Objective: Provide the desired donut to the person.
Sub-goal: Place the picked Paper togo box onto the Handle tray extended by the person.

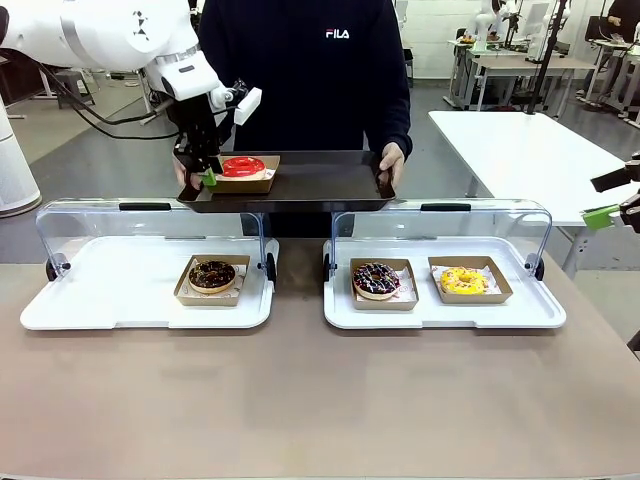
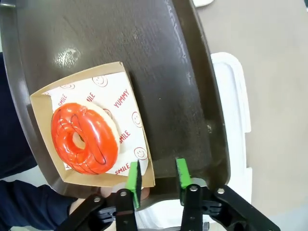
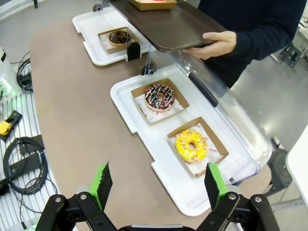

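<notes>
Left gripper (image 2: 158,172) is right up close, jaws apart (not pinching anything), with the box (image 2: 103,179) corner sitting between the pads. Red donut (image 2: 84,138) sits in that box at 10 o'clock on the tray (image 2: 159,72) the person (image 1: 310,80) holds up. Right gripper (image 3: 158,185) hangs wide open, yellow donut (image 3: 191,146) at its 1 o'clock.

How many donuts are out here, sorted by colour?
Red: 1, the red glazed donut on the black tray that the person holds.
Chocolate: 2, the dark chocolate donut and the sprinkled chocolate donut.
Yellow: 1, the yellow donut.
Total: 4 donuts.
</notes>
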`<state>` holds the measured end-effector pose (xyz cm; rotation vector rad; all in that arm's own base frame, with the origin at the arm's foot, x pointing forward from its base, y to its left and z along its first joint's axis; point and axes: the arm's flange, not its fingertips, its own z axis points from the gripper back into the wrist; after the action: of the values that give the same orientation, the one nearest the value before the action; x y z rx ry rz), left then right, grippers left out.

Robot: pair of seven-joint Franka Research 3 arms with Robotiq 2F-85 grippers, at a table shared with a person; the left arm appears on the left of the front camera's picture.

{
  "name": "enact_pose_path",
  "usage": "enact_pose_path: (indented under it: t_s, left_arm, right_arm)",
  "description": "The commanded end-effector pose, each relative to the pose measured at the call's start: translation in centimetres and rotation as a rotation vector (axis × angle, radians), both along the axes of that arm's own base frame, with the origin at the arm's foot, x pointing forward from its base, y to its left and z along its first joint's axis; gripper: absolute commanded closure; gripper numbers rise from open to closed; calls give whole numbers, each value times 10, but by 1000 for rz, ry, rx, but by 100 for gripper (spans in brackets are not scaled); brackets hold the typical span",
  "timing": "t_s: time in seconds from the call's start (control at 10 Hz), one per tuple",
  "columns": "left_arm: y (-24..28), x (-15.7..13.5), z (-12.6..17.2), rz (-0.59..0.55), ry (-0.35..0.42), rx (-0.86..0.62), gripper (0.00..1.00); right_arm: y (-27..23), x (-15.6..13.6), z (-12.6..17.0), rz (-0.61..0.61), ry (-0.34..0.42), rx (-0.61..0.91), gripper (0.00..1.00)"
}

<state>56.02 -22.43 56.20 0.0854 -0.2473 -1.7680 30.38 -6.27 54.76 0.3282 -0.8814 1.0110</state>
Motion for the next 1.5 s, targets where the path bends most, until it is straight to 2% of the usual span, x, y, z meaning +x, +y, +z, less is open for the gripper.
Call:
enact_pose_path:
  t_s: [0.0, 0.2, 0.8, 0.9, 1.4]
  left_arm:
    - [5, -3, 14, 21, 38, -20, 0]
    - [2, -2, 19, 62, 96, -14, 0]
    - [17, -5, 18, 32, 131, -77, 0]
    - [10, -3, 18, 50, 97, -41, 0]
    - [10, -3, 18, 50, 97, -41, 0]
  right_arm:
    - [0, 1, -1, 11, -4, 17, 0]
    - [0, 1, -1, 11, -4, 17, 0]
    - [0, 1, -1, 11, -4, 17, 0]
    - [0, 1, -1, 11, -4, 17, 0]
    - [0, 1, -1, 11, -4, 17, 0]
